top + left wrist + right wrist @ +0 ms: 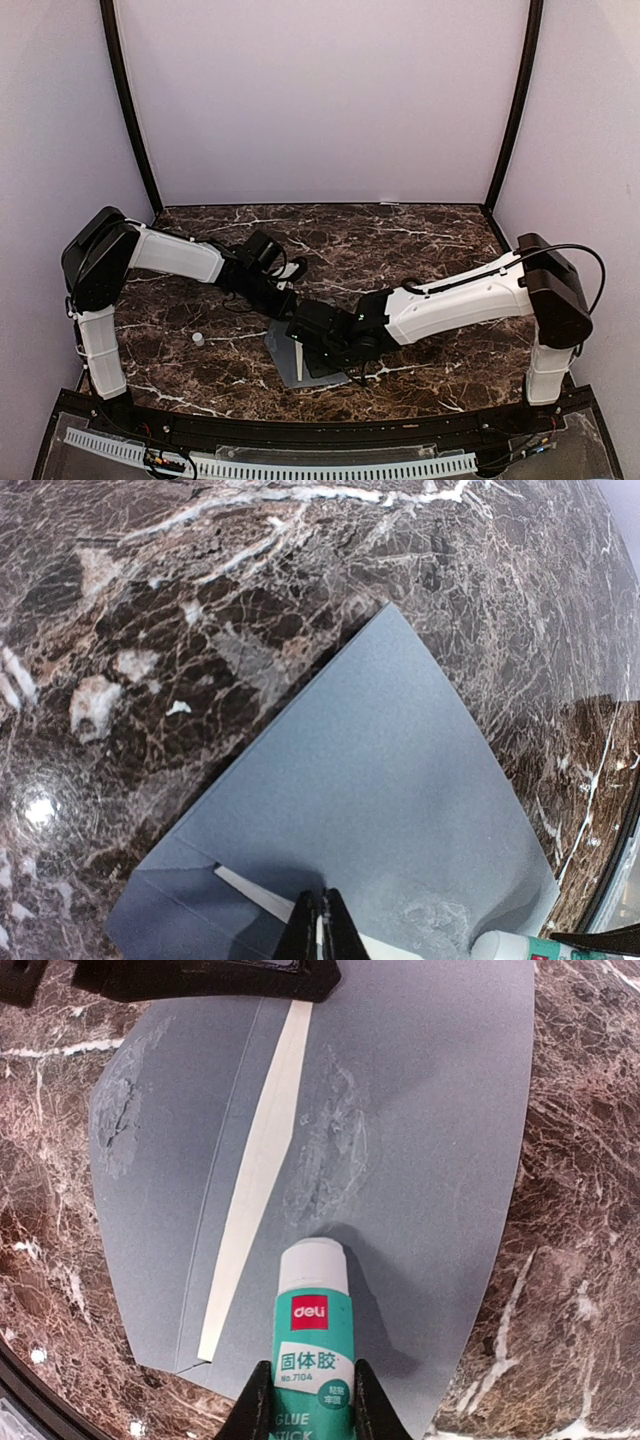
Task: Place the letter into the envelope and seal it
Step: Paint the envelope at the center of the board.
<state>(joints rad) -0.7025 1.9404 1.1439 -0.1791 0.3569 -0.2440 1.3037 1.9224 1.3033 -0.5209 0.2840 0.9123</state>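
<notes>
In the overhead view, the envelope (283, 356) is seen lying flat on the marble table (420, 240), low in the middle of the frame. Only a thin pale sliver of the letter (300, 363) shows on it. Both arms meet above it: the left gripper (283, 303) at its upper edge, the right gripper (308, 338) over its middle. A small white object (198, 339) is seen on the table further left, well apart.

In the left wrist view, the envelope (380, 780) fills the lower centre. The left gripper (322, 925) is seen at the bottom edge with its jaws pressed together, the tips at the narrow cream strip of the letter (255, 891). Whether paper is pinched cannot be told.

In the right wrist view, a green and white glue stick (313, 1350) is clamped between the jaws of the right gripper (312, 1402), bottom centre, its white end over the envelope (430, 1110). The letter (258, 1160) is seen as a long cream strip running diagonally; shiny smears lie beside it.
</notes>
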